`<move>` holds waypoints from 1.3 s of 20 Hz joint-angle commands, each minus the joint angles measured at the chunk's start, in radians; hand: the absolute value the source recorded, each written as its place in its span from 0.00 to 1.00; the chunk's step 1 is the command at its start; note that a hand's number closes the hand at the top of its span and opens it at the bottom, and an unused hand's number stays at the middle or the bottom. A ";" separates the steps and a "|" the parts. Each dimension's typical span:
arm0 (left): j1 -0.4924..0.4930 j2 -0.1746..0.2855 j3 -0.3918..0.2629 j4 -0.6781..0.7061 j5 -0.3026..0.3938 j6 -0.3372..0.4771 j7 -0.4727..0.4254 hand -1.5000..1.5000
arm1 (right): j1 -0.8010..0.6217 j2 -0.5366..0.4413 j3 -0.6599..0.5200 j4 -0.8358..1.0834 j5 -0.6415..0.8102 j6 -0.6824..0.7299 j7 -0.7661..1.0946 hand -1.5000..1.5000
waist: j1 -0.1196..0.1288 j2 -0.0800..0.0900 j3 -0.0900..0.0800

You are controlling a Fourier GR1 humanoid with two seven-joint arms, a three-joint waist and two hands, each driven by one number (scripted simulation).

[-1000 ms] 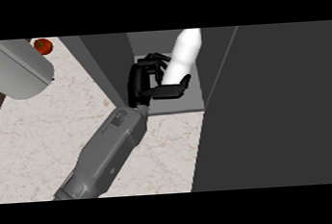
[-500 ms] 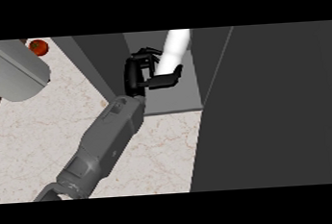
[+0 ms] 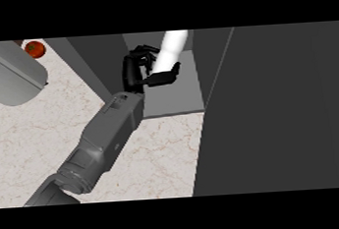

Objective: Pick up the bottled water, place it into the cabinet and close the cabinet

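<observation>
The left hand (image 3: 142,73) has its fingers (image 3: 138,54) curled round the plain white bottled water (image 3: 173,48), held tilted inside the open cabinet (image 3: 177,102) at 12 o'clock. No label is readable.

White bottle (image 3: 173,47), tilted and clasped by the left hand (image 3: 136,71), is inside the open dark-grey cabinet (image 3: 177,100), over its pale floor.
</observation>
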 commanded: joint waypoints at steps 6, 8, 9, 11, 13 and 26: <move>-0.078 0.024 0.032 0.122 -0.016 -0.036 -0.016 0.00 | 0.003 -0.003 -0.025 -0.052 -0.056 0.026 0.014 0.00 | -0.004 0.007 0.000; -0.066 -0.004 0.026 0.098 -0.005 -0.015 -0.024 0.00 | -0.009 0.016 0.007 -0.036 -0.031 0.017 0.024 0.00 | -0.014 0.007 -0.001; -0.082 -0.004 0.041 0.121 -0.008 -0.041 -0.018 0.00 | 0.007 0.024 0.043 -0.051 0.013 0.004 0.021 0.00 | -0.002 0.003 -0.001; -0.065 -0.004 0.048 0.121 -0.001 -0.017 -0.056 0.00 | -0.007 0.023 0.030 -0.051 -0.012 0.012 0.028 0.00 | -0.018 0.010 -0.002; -0.118 -0.004 0.063 0.135 0.003 -0.038 -0.022 0.00 | 0.004 0.011 0.006 -0.061 -0.025 0.014 0.043 0.00 | -0.018 0.010 -0.001; -0.161 -0.004 0.087 0.085 0.004 -0.238 -0.061 0.00 | 0.012 0.016 -0.033 -0.075 -0.055 0.035 0.039 0.00 | -0.011 0.005 -0.001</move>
